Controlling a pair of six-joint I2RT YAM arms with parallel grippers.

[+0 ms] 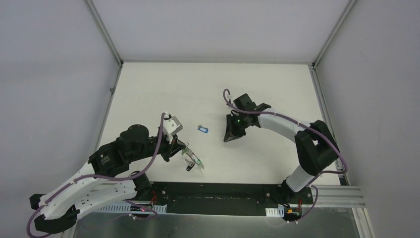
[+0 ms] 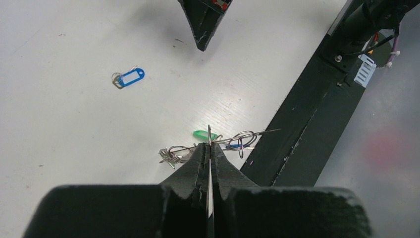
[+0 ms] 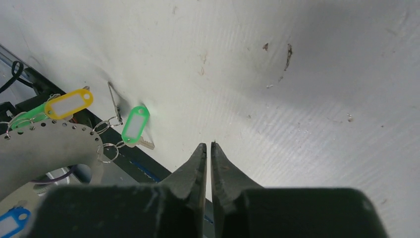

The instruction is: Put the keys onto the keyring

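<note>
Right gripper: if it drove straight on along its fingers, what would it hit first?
Most likely the bare table. In the wrist view nothing lies ahead of the right gripper, whose tips are shut. The blue-tagged key sits off to one side. The gap to the surface is unclear.

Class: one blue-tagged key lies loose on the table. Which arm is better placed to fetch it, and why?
Right. The right end effector is shut on nothing, close to the blue-tagged key; the left end effector is clamped on the keyring.
</note>
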